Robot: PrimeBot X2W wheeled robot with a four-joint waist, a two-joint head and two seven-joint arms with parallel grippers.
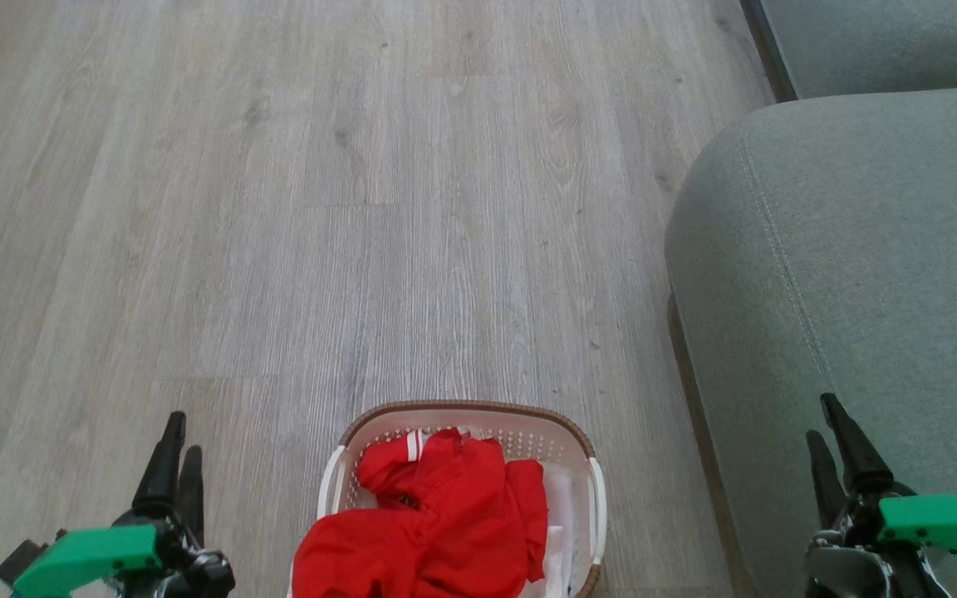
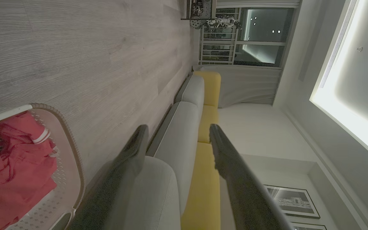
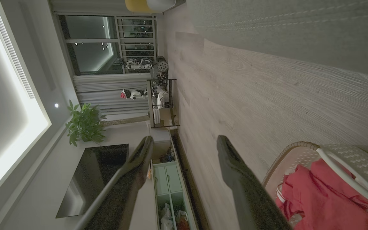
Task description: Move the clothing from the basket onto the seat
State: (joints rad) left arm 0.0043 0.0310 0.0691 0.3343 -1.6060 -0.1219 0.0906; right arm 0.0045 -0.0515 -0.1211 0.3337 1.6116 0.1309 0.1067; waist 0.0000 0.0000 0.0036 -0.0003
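Clothing (image 1: 437, 523): red heap inside the basket (image 1: 462, 407); seat (image 1: 861, 249) right of the basket.
Handling: likely light and limp; pinch a raised fold.
Left claw (image 1: 184, 436), right claw (image 1: 819, 417): your fingers spread, empty, flanking the basket.

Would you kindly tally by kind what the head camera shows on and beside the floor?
Hands: 2, left hand and right hand
Pinkish-beige laundry basket: 1
Red clothing heap: 1
Grey-green cushions: 2, seat and farther cushion
Total: 6
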